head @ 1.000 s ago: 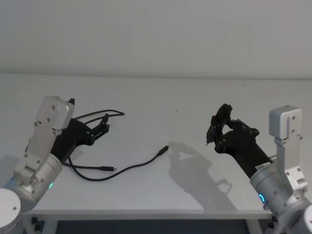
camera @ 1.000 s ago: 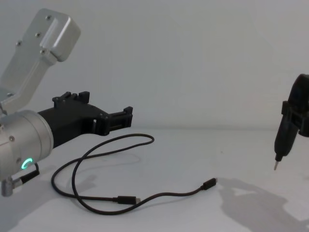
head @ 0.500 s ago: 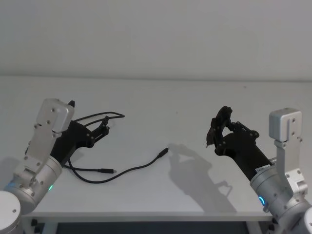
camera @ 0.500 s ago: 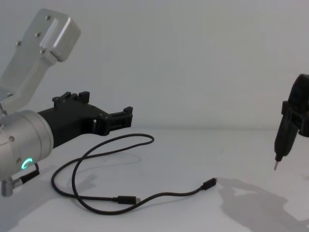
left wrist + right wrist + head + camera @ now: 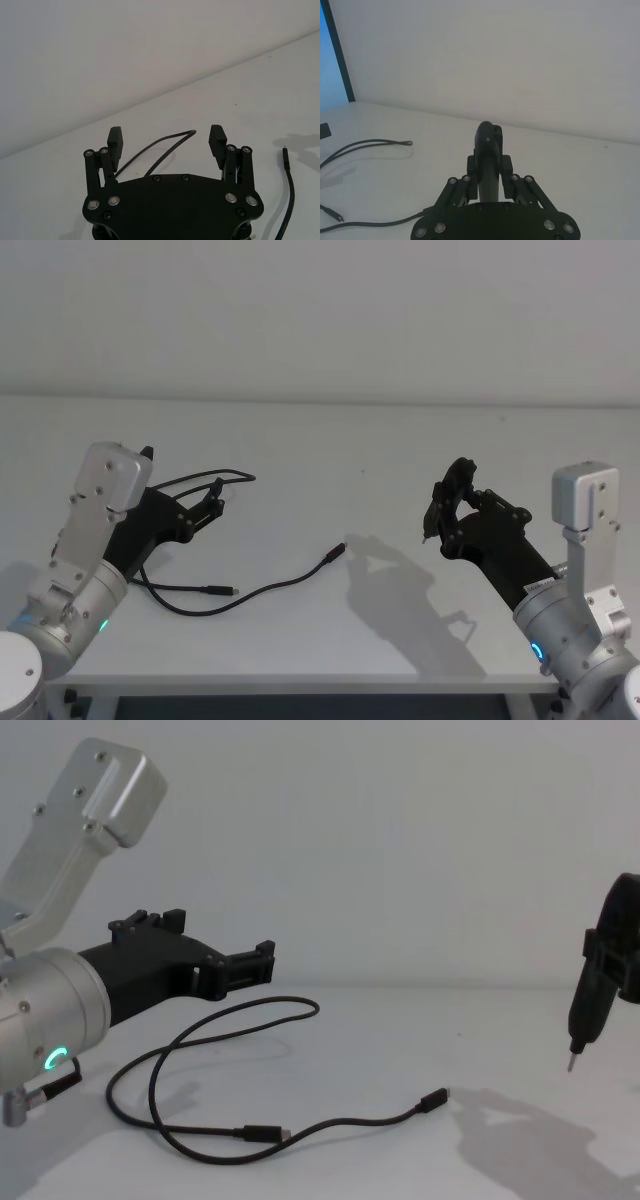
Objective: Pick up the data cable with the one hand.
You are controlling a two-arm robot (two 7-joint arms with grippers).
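The data cable [image 5: 290, 578] lies on the white table [image 5: 330, 440] as a long black loop, its two plug ends resting toward the front middle [image 5: 340, 1123]. My left gripper [image 5: 214, 495] hovers open just above the loop's far bend, which shows between its fingers in the left wrist view [image 5: 165, 147]. It touches nothing [image 5: 262, 965]. My right gripper [image 5: 448, 502] hangs over the table's right side, shut on a slim black pen-like tool [image 5: 590, 1000] whose metal tip points down. It is well clear of the cable [image 5: 370, 145].
The tabletop's front edge [image 5: 300, 676] runs close below both arms. A plain wall stands behind the table. A dark vertical frame [image 5: 337, 50] shows at the far side in the right wrist view.
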